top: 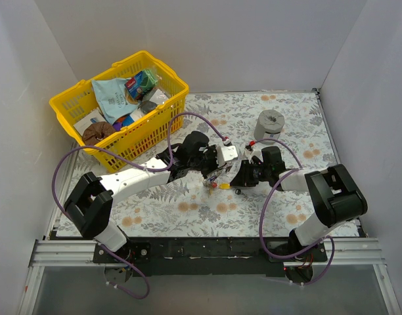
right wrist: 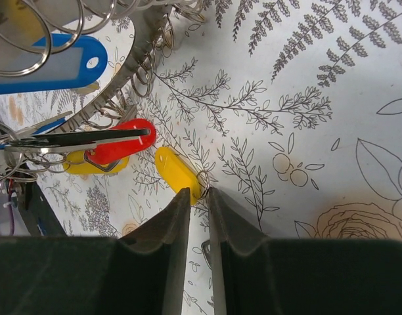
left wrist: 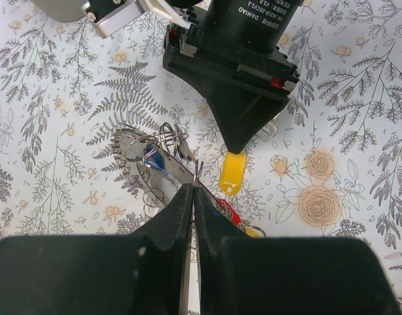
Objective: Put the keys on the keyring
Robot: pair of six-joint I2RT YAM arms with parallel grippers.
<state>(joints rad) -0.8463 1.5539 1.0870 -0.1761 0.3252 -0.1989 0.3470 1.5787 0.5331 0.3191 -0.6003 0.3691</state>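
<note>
The silver keyring, hung with small wire loops, is held up above the table with a blue key and a red key on it. My left gripper is shut on its rim. A loose yellow key lies flat on the table below it, its small split ring towards me. My right gripper has its jaws narrowed onto that ring and the tag's end, tips touching them. From above, both grippers meet over the yellow key. In the right wrist view the blue key and red key hang from the keyring.
A yellow basket full of packets stands at the back left. A grey roll stands behind the right arm. White walls close in three sides of the floral mat.
</note>
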